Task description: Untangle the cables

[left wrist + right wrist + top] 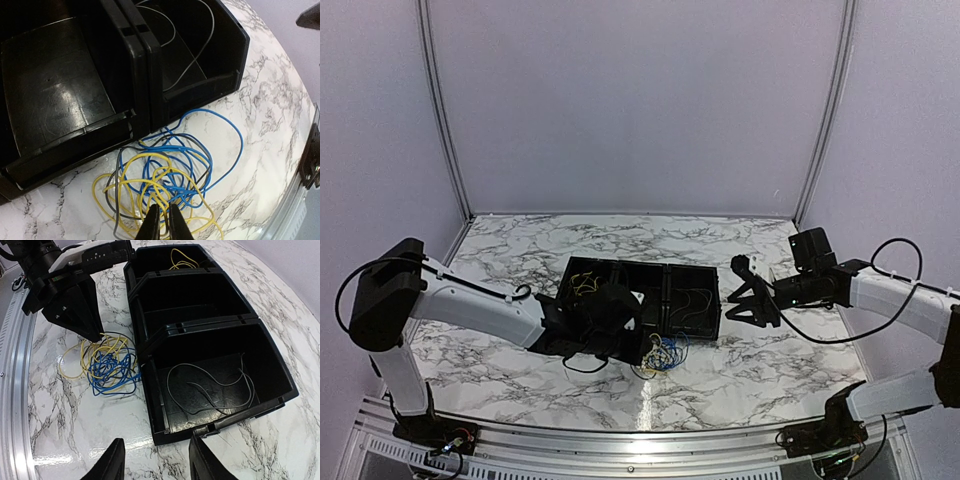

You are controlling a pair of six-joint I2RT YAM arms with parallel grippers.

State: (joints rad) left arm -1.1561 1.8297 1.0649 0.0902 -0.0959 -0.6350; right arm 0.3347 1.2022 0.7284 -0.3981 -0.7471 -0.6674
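Finding one: my left claw (164, 209) enters at the bottom centre of the left wrist view, its two fingers drawn together to a narrow slit. The tips sit down on the yellow strands at the near edge of the cables (165, 175), and they appear to pinch one strand, though the view is too tight there to be sure.

Finding two: the cables lie in a loose tangle of yellow, blue and a grey strand on the marble table (260, 90), just beside the outer front wall of the black tray (145, 75). In the top view the tangle (663, 353) shows low in the centre, below the tray's lower edge.

Finding three: my right claw (155, 460) stands at the bottom of the right wrist view with its fingers wide apart and nothing between them. It hovers above the table near the tray's nearest corner, well apart from the tangle (107, 365) at centre left.

Finding four: the tray has three compartments. A grey wire (210, 385) lies loose in the nearest, the middle looks bare, and some yellow wires (182, 257) lie in the one at the top of the frame
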